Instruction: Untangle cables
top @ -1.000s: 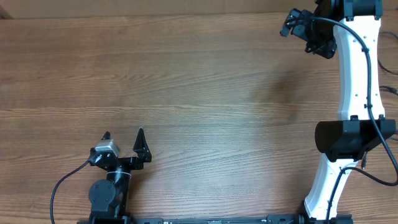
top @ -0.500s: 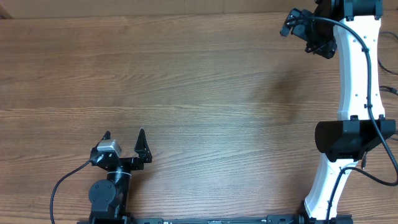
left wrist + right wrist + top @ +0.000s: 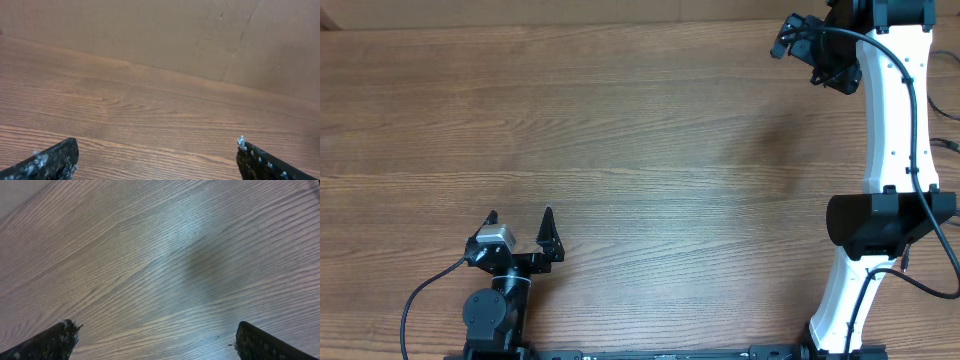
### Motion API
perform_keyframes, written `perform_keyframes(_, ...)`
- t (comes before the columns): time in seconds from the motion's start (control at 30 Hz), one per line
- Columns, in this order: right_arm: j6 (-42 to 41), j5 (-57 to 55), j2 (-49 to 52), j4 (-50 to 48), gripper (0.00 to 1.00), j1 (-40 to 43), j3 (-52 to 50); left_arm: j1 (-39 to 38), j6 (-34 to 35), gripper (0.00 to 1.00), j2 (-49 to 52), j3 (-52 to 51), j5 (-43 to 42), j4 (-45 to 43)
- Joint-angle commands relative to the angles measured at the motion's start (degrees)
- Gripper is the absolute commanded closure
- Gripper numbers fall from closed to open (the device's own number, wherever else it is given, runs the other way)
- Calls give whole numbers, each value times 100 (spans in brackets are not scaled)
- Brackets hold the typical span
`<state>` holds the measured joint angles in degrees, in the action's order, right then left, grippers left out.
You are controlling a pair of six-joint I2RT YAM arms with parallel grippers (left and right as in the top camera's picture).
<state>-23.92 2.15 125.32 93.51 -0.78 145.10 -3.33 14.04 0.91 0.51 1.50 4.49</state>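
The cables are out of view in both wrist views, but show in the overhead view. My left gripper [image 3: 520, 212] sits low near the table's front-left edge, open, with its two black fingers spread wide and nothing between them. In the left wrist view the left gripper [image 3: 155, 145] frames empty table. My right gripper [image 3: 810, 62] hangs at the far right back corner, raised above the wood. The right wrist view shows the right gripper [image 3: 156, 326] open over bare wood grain, holding nothing.
The wooden table [image 3: 640, 150] spans the whole overhead view. A brown wall [image 3: 150, 30] rises behind its far edge. The right arm's white link [image 3: 892, 120] stretches along the right side. A thick black arm cable [image 3: 412, 300] loops by the left base.
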Motion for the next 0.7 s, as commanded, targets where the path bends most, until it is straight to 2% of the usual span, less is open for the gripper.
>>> perform_keyframes(0.0, 2, 13, -157, 13, 0, 9, 44, 42, -138, 0, -66, -24, -90, -2)
perform_keyframes(0.07, 0, 17, -162, -175, 0, 9, -76, 42, -140, 0, -66, -24, -92, -2)
perform_keyframes(0.2, 0, 122, -481, -1130, 0, 9, -1067, 42, -138, 0, -66, -24, -92, -4)
perform_keyframes(0.33, 7, 107, -1495, -3036, 0, 9, -3536, 42, -140, 0, -66, -24, -92, -2)
perform_keyframes(0.43, 44, 96, -2181, -4242, 0, 9, -4968, 42, -138, 0, -66, -24, -92, -2)
perform_keyframes(0.67, 129, 146, -3644, -6585, 0, -50, -7436, 42, -138, 0, -66, -24, -92, -2)
